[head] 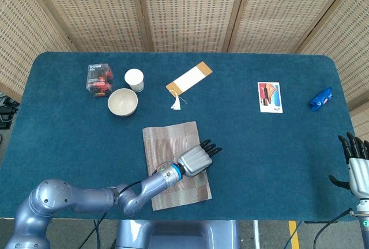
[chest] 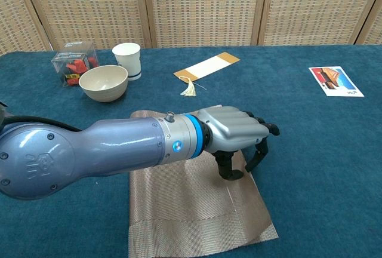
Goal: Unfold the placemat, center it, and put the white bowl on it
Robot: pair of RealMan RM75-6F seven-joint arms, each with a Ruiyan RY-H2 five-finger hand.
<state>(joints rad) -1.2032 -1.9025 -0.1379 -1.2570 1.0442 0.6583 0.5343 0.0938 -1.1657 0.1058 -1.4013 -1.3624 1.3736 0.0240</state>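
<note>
Across the frame we see a table (head: 69, 139) covered in dark blue felt-like cloth, backed by woven wicker screen panels (head: 190, 10) that close off the room behind it

On the near middle of the cloth lies the placemat (head: 167, 145), a tan woven rectangle spread flat, its long axis running from the far side toward the robot and tilted slightly, the near end sitting a little further right than the far end. In the chest view a strip along its near edge (chest: 197, 234) looks like a doubled layer

Our left hand (head: 196, 159) rests on the mat's right half; in the chest view the left hand (chest: 236, 135) is palm down with its fingers curled downward, fingertips (chest: 230, 173) touching the fabric. We cannot tell whether it pinches the cloth or only presses on it

Our right hand (head: 356, 168) stands at the far right edge of the head view, off the table, fingers pointing up and apart, holding nothing

Far left of the mat sits the white bowl (head: 123, 102), upright, well apart from the mat. Just behind it stand a white paper cup (head: 134, 79) and a clear box with red contents (head: 99, 79). A bookmark with a tassel (head: 188, 79), a picture card (head: 270, 97) and a small blue item (head: 321, 98) lie further right
</note>
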